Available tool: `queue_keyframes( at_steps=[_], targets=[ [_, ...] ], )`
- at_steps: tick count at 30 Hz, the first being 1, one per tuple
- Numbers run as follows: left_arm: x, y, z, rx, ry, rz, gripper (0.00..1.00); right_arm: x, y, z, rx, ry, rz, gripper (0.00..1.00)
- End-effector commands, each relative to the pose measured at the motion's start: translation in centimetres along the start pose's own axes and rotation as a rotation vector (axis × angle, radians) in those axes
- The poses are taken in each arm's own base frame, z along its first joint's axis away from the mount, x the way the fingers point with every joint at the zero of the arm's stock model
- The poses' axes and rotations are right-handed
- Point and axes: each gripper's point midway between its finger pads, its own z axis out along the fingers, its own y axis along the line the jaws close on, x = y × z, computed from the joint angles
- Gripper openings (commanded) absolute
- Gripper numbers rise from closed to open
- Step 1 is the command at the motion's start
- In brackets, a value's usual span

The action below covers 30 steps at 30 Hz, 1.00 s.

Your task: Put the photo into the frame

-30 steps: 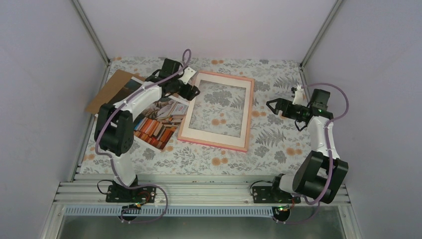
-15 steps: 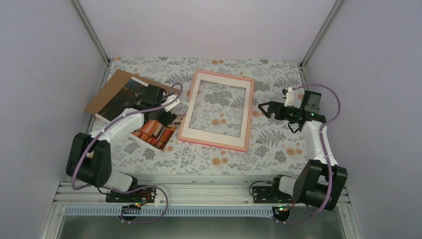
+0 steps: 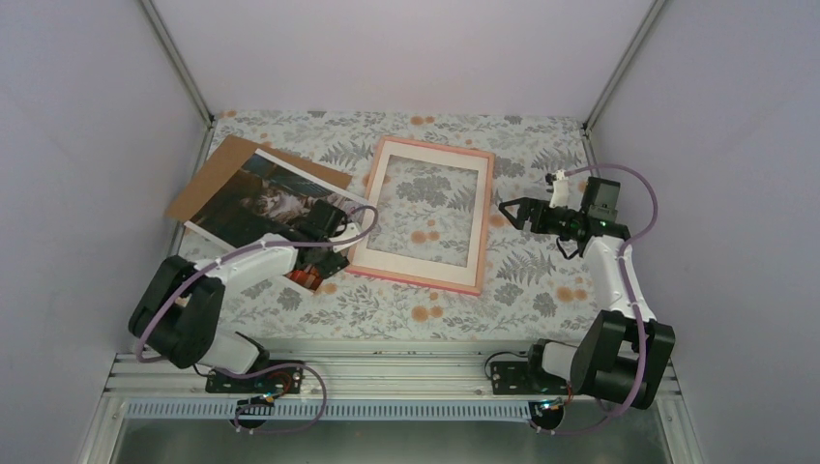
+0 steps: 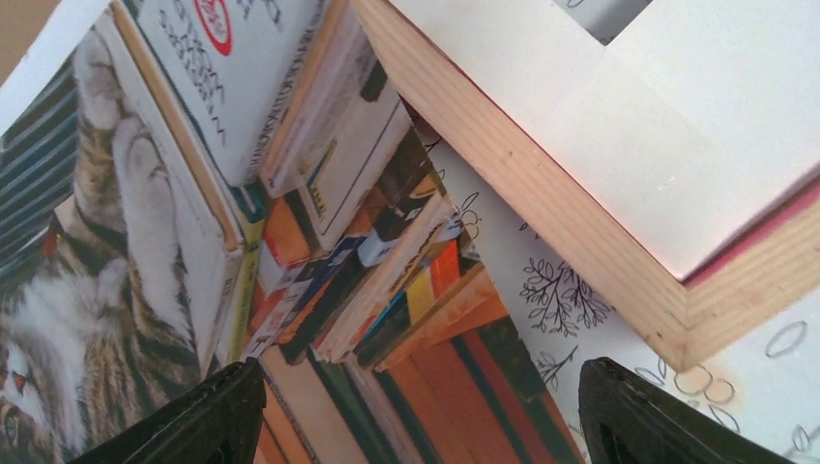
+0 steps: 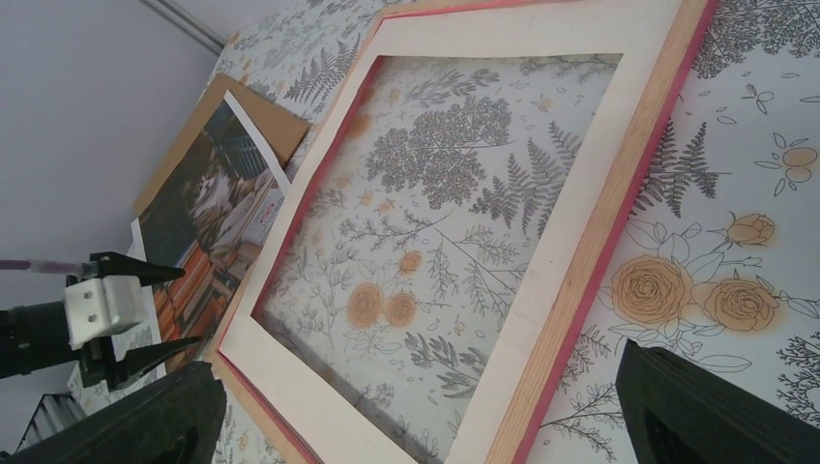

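Note:
The photo point(image 3: 259, 196), a cat on stacked books, lies face up on the table left of the frame point(image 3: 483, 217), with its far part resting on brown cardboard. My left gripper point(image 3: 327, 259) hovers open over the photo's near right corner, beside the frame's near left corner. In the left wrist view the photo point(image 4: 319, 193) fills the left side and the frame's corner point(image 4: 541, 174) the upper right, and nothing lies between the gripper's point(image 4: 425, 425) jaws. My right gripper point(image 3: 507, 210) stands open just right of the frame point(image 5: 580, 222), empty point(image 5: 416, 425).
The brown cardboard backing board point(image 3: 215, 170) lies under the photo at the far left. White enclosure walls close in the table on three sides. The arm bases and a metal rail point(image 3: 387, 372) line the near edge.
My left arm has swung back from the frame's far left corner to the photo's near right corner, uncovering the cat. The right gripper moved slightly left toward the frame.

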Motion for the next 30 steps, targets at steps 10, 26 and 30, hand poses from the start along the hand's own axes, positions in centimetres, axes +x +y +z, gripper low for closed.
queue_keyframes(
  at_steps=[10, 26, 30],
  targets=[
    [0.2, 1.1, 3.4, -0.197, 0.098, 0.013, 0.68, -1.1, 0.4, -0.6, 0.027, -0.028, -0.034, 1.00],
    [-4.6, 5.3, -0.4, -0.158, -0.032, -0.134, 0.03, -1.3, 0.4, -0.1, 0.037, -0.024, -0.070, 0.99],
    [-5.3, 7.0, -1.7, -0.140, -0.056, -0.176, 0.02, -1.2, 0.8, 0.2, 0.025, -0.020, -0.084, 0.99]
  ],
)
